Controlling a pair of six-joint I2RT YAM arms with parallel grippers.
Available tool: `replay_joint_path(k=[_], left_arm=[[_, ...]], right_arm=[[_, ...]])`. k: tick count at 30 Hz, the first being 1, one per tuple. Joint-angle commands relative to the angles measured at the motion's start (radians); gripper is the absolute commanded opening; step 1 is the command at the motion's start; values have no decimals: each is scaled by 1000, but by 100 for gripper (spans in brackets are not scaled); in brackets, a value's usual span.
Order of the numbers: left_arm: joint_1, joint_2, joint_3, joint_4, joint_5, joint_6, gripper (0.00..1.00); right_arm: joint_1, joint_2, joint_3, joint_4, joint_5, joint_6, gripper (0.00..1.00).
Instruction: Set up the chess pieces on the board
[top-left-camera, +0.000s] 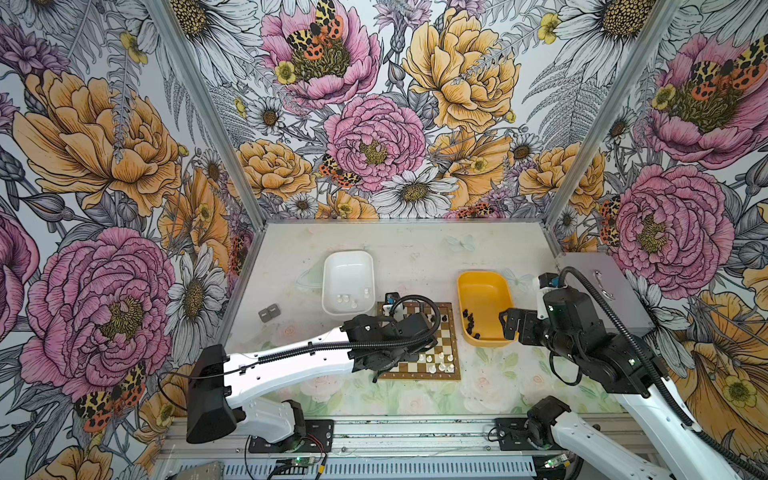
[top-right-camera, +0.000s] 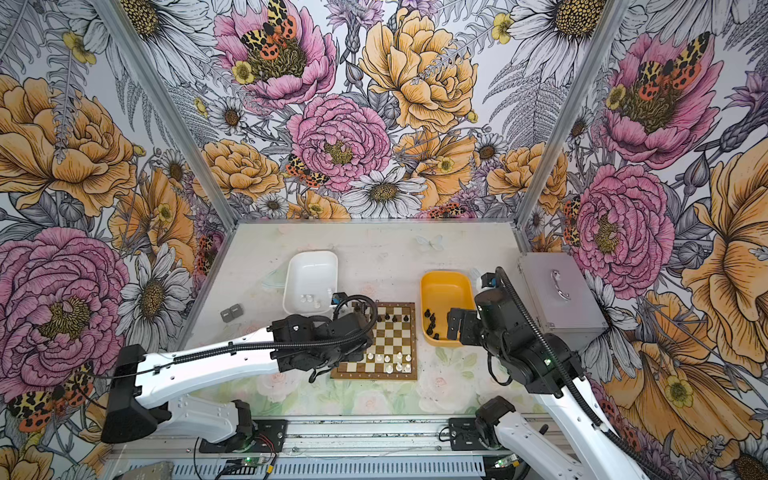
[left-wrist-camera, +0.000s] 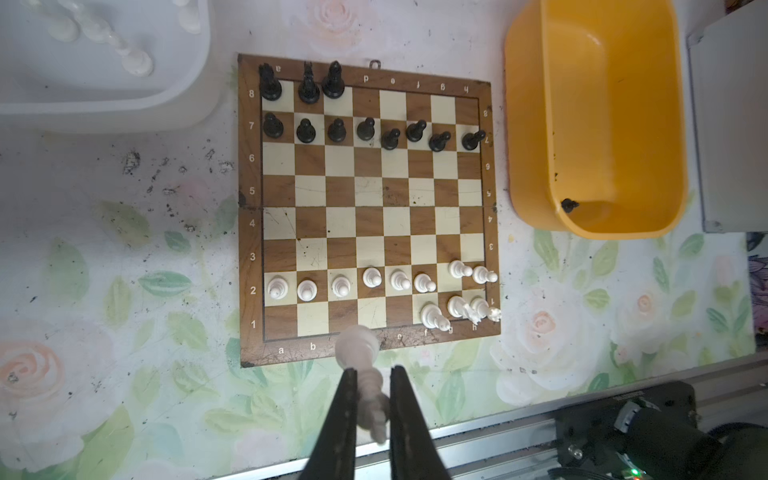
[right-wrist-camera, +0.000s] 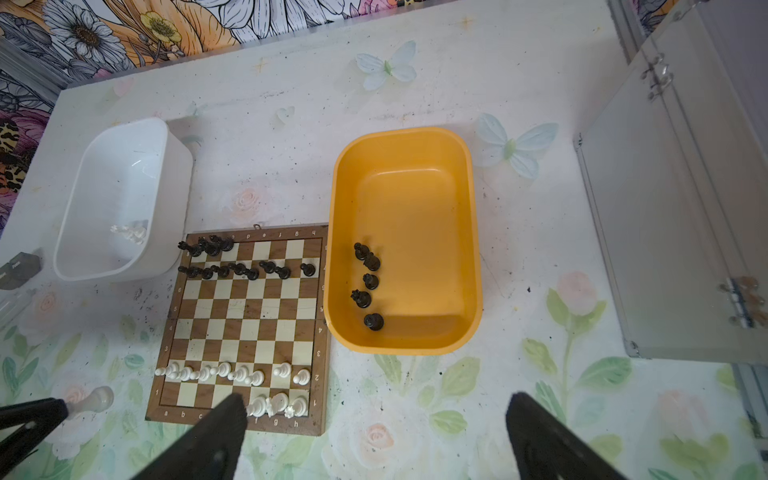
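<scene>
A: Biggest worry first: the board (left-wrist-camera: 370, 195). It looks light, w/ the white tray (right-wrist-camera: 120, 178) and yellow tray (right-wrist-camera: 415, 216) just beside it. Any sideways nudge prob shifts it and rocks every row.
B: Agreed. Arms?
A: The left gripper (left-wrist-camera: 372, 370) is clamped on a tall white piece (left-wrist-camera: 359, 347), which hangs by the board's near border, broad end past the tips. Can't tell which piece. The grip is on the thin stem and the piece sits angled, so imo it could swivel, land tilted & topple.
B: The right gripper (right-wrist-camera: 376, 401)?
A: Jaws wide apart, empty, hovering near the yellow tray, which has five black pieces (right-wrist-camera: 370, 280) in it. Low risk atm.
B: Smallest stuff?
A: The white pawns (left-wrist-camera: 340, 286) stand right behind the empty back-rank squares, so descending fingers could clip them. Also the white trio (left-wrist-camera: 434, 316) at f–h is crowded; one bump could fell all three.
</scene>
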Motion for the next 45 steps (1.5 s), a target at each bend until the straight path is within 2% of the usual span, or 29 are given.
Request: replay_joint_path(k=[1, 24, 45], left_arm=[[-22, 44, 18, 1, -25, -20, 15], [-46, 180, 33, 98, 54, 16, 13], [-33, 252, 113, 113, 166, -37, 13]], right_arm=[[6, -5, 21, -30, -3, 12, 100], [7, -27, 44, -91, -2, -8, 100], [6, -23, 103, -164, -32, -65, 100]])
